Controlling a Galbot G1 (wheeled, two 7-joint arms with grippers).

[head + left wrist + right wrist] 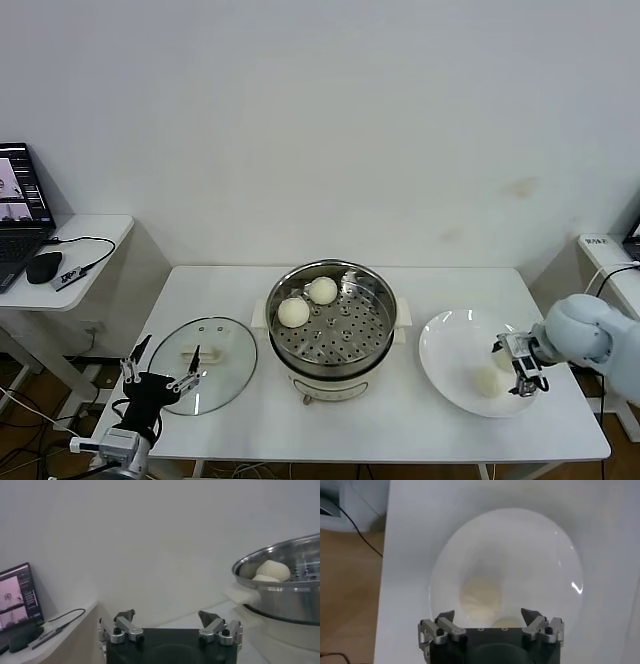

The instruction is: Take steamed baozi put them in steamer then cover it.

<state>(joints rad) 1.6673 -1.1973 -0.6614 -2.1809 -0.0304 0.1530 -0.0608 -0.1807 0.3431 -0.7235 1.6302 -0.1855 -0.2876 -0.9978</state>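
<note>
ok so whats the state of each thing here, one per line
steamer: uncovered, two baozi on its tray
cover: off, flat on the table left of the steamer
plate: holds two baozi
right gripper: open, over the plate
left gripper: open, empty, by the cover
laptop: screen on

Bright even light, soft shadows; plate point(520, 555) washed out — wrist views blurred

shiny perforated steel steamer point(331, 318) — clear glass cover point(205, 363) — glossy white plate point(450, 345).
</note>
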